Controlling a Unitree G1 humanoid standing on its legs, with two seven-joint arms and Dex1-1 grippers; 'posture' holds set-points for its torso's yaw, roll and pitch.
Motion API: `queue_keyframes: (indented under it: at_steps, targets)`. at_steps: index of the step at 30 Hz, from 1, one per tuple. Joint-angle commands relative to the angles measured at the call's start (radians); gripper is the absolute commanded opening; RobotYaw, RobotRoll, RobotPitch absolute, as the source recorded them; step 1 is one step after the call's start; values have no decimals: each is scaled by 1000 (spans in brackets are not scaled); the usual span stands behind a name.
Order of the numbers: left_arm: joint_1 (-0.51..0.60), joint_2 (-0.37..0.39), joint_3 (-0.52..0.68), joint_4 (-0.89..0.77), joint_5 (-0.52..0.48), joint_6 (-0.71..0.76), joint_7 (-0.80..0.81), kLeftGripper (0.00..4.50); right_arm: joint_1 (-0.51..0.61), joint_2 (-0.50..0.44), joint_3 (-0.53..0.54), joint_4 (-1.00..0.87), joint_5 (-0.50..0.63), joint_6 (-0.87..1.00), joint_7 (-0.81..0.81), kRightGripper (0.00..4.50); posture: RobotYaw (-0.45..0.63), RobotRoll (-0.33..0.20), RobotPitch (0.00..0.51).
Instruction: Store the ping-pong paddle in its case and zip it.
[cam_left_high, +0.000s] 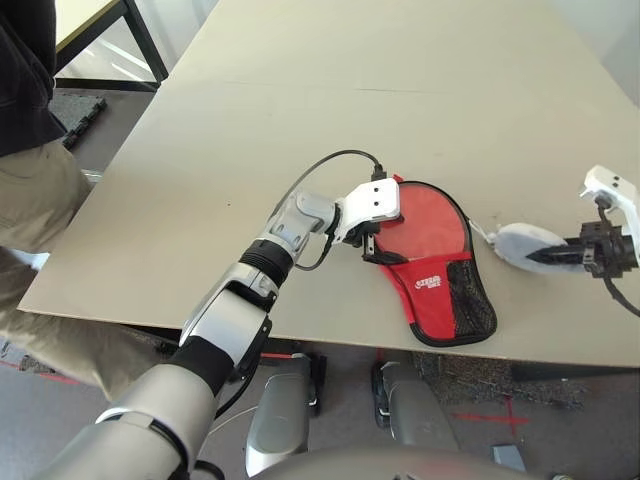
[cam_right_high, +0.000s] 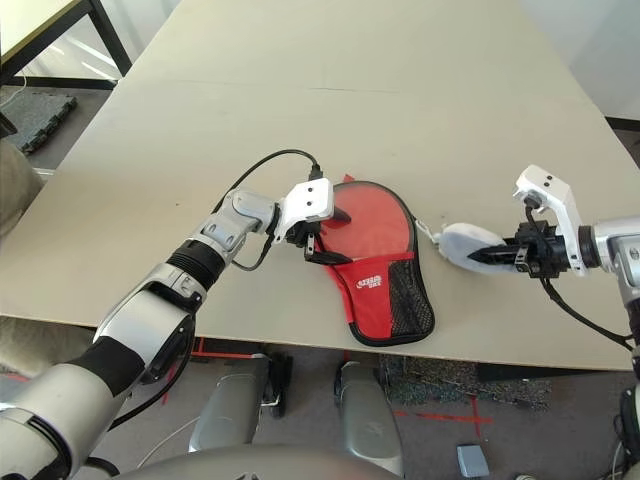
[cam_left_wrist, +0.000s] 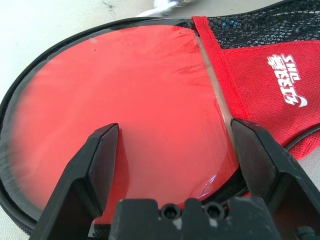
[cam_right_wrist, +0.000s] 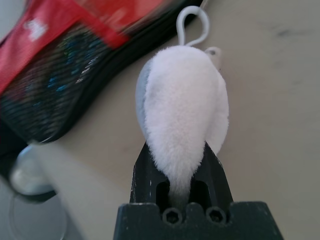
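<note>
1. The red paddle (cam_left_wrist: 130, 100) is lying inside the case (cam_right_high: 375, 300), its round face showing through the clear window; the handle is staying out of sight.
2. The case is resting flat on the worktop (cam_left_high: 270, 120), near the edge closest to the robot, its narrow end pointing toward that edge.
3. Red fabric with a white logo (cam_left_wrist: 287, 80) is covering part of the narrow end, and black mesh (cam_right_high: 408, 298) is running beside it on the robot's right; black edging is curving around the outline.
4. The left gripper (cam_left_wrist: 176, 123) is hovering at the left side of the case with its fingers spread wide, one over the window and the other by the red fabric; whether they are touching it, I cannot tell.
5. The right gripper (cam_right_wrist: 176, 146) is pinching the narrow end of a fluffy white charm (cam_right_wrist: 182, 95) between its fingers, to the right of the case.
6. A white loop (cam_right_wrist: 193, 25) is sticking out of the charm's far end, and a pale cord (cam_right_high: 425, 231) is stretching between charm and case.
7. A person (cam_left_high: 35, 190) is standing beside the worktop on the robot's left.
</note>
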Motion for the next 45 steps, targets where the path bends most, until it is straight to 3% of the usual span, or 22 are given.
queue_keyframes:
  at_steps: [1,11,23,33,36,40,45]
  targets:
    - [35,-8,-56,68,72,17,16,4500,80,-38,40,-117,63,90,82,90,-72,0,180]
    - [27,-16,-51,85,70,12,22,4500,206,-128,118,-221,102,108,120,89,-74,0,178]
    - [21,-11,-48,96,72,5,26,4500,295,-211,178,-127,38,-7,120,89,-78,0,169]
    - [20,-14,-50,98,72,2,27,4500,339,-249,139,-77,36,-50,104,87,-85,0,162]
    - [20,-14,-49,95,70,3,27,4500,311,-220,82,-51,53,-64,55,1173,-85,0,160]
    - [20,-12,-28,73,48,19,23,4500,191,-219,-68,-50,257,165,108,2621,-84,0,158]
    - [22,-3,-13,54,39,34,22,4500,24,-172,-196,31,359,289,49,4457,-81,0,160]
